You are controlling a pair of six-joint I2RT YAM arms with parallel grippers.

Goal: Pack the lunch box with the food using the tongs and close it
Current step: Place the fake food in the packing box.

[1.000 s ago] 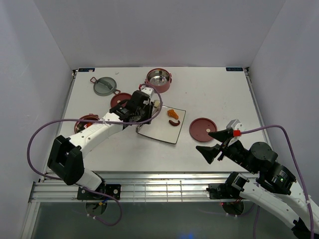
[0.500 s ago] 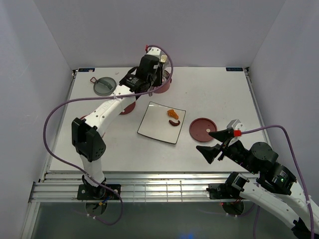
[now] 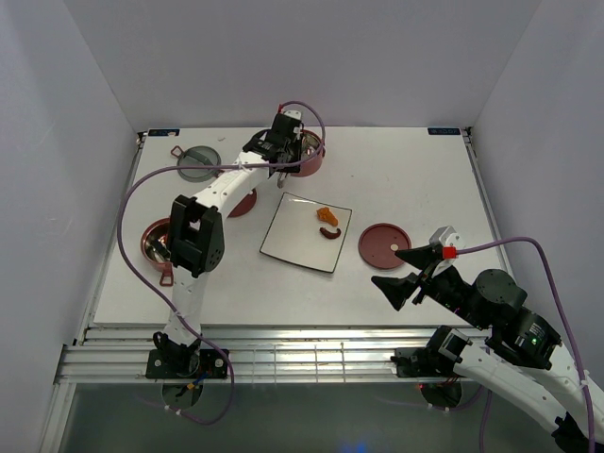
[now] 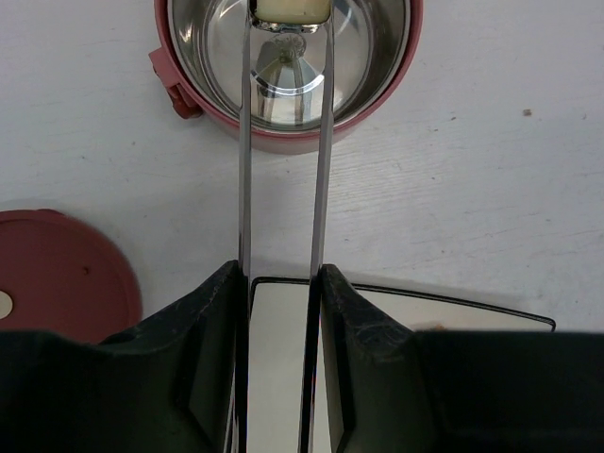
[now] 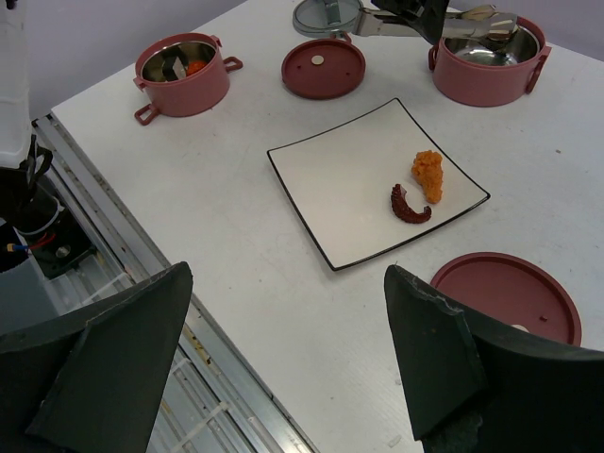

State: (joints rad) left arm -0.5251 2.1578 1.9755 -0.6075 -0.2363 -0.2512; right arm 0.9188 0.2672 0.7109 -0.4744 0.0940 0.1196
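Observation:
My left gripper is shut on the silvery tongs. Their tips pinch a cream food piece above the steel inside of the far red bowl. An orange piece and a brown curl lie on the square plate. The other red bowl at the left holds food. My right gripper hangs open and empty near the front edge.
One red disc lid lies right of the plate. Another red disc lid lies to the plate's left. The grey-green lid sits at the far left. The table's metal front rail runs below my right gripper.
My left arm swung from the plate to the far bowl, carrying the tongs and the cream piece. The right arm has not moved.

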